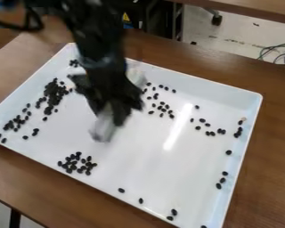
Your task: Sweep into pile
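My gripper hangs blurred over the upper left-middle of the white tray, shut on a pale, translucent tool. The tool's lower end points down at the tray floor; part of it is hidden behind the gripper. Small black beans lie in separate groups: a dense heap at the left, a compact pile near the front left edge, and a looser group right of the gripper. More beans are scattered toward the right wall. Whether the tool touches the tray is unclear.
Raised walls surround the tray, which rests on a brown wooden table. Single beans lie along the front edge, and a few by the right wall. Cables and a chair caster are on the floor behind.
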